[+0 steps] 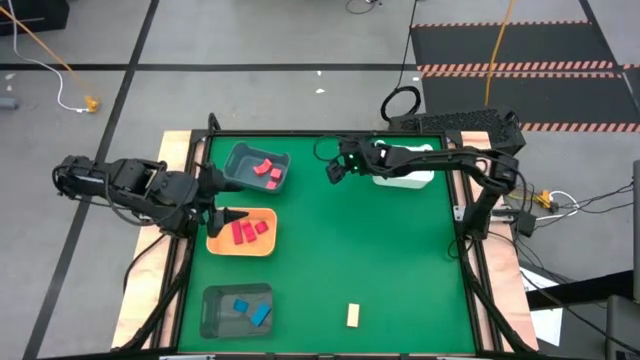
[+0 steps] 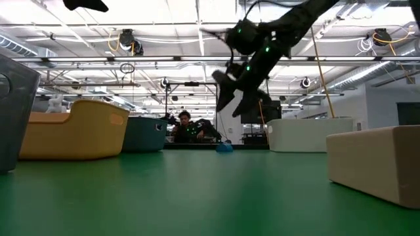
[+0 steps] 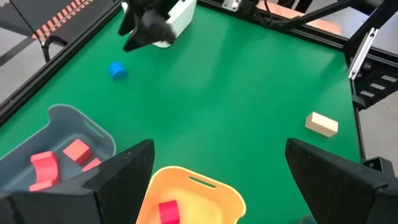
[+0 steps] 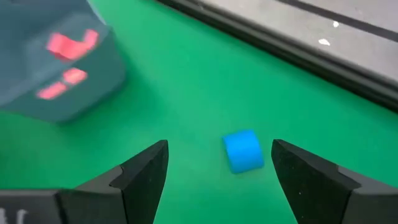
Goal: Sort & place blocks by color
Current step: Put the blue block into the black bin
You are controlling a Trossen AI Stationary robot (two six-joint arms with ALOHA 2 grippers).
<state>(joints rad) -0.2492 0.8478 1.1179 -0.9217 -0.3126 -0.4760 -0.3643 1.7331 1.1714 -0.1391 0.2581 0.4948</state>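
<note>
Close in front of the right tool [image 4: 217,168], between its two spread fingers: blue block [image 4: 242,150], lying alone on the green tabletop [image 1: 350,250], not yet touched. Jaws wide apart, nothing held. Off to one side of that tool and beyond it: grey tray [image 4: 56,68] with red blocks [image 4: 71,43] inside. White tray [image 1: 405,172] just behind the arm.

Left tool [image 3: 214,180] hovering over the orange tray [image 1: 262,243], fingers fully spread, empty. More red blocks [image 1: 245,232] below it in that tray. Second grey tray [image 1: 215,310], nearer the front edge, holding blue blocks [image 1: 255,312]. Tan block [image 1: 353,315] well away from both tools, near the front of the tabletop, unsorted.

Step in hand, as judged: lining up on the loose blue block for a pick. Next move likely to need a short descent, a squeeze across its sides, then a long carry to the tray with the other blue pieces. Rounded look to that block, so some risk of rolling away.
</note>
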